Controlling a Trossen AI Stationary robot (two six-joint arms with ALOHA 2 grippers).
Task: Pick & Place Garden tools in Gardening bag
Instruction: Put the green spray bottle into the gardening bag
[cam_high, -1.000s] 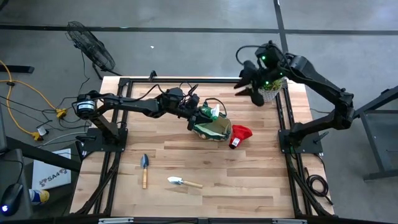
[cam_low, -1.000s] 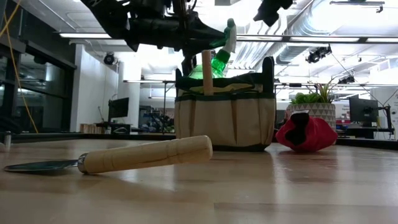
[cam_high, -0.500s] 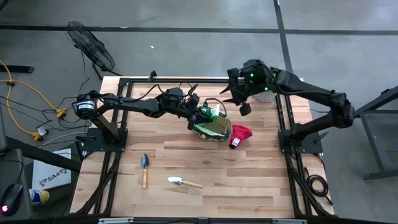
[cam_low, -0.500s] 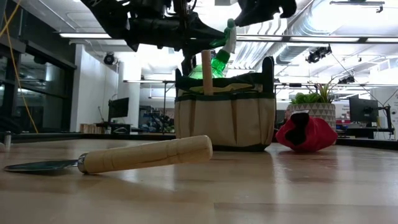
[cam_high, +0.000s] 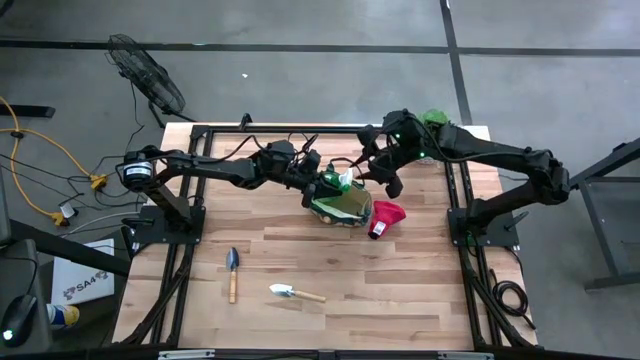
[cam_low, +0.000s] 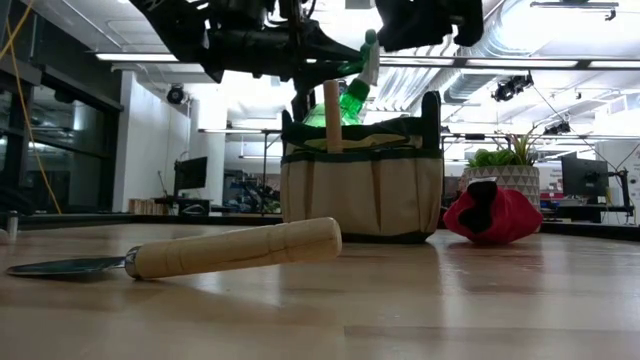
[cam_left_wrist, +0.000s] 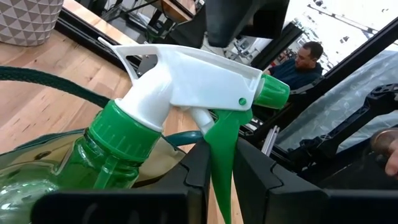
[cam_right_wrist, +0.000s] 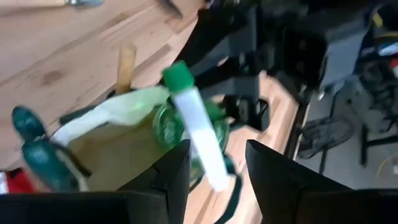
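The tan gardening bag (cam_high: 345, 208) stands on the table's middle, also in the low view (cam_low: 360, 190). A green spray bottle (cam_high: 343, 180) with a white head stands tilted in the bag, its head above the rim (cam_low: 355, 85). A wooden handle (cam_low: 333, 115) sticks up from the bag. My left gripper (cam_high: 322, 183) is at the bottle's head and shut on it (cam_left_wrist: 217, 155). My right gripper (cam_high: 385, 172) hovers open just right of and above the bag, looking down on the bottle (cam_right_wrist: 196, 124). A red item (cam_high: 385, 215) lies right of the bag. Two wooden-handled trowels (cam_high: 232, 270) (cam_high: 295, 293) lie near the front. My left gripper pinches the spray bottle's green trigger (cam_left_wrist: 219, 140), just below the white head, between its two fingers. The fingers come from the table's left side. The bottle is tilted, with its lower part inside the bag.
A plant in a pale pot (cam_low: 505, 170) stands at the far right, mostly hidden under my right arm in the high view (cam_high: 435, 118). The near trowel's handle (cam_low: 235, 248) lies in the foreground of the low view. A person (cam_left_wrist: 305, 59) shows beyond the table.
My right gripper has gone from beside the plant pot toward the table's left, to just above the right side of the bag. My left gripper, the bottle and the bag have kept still.
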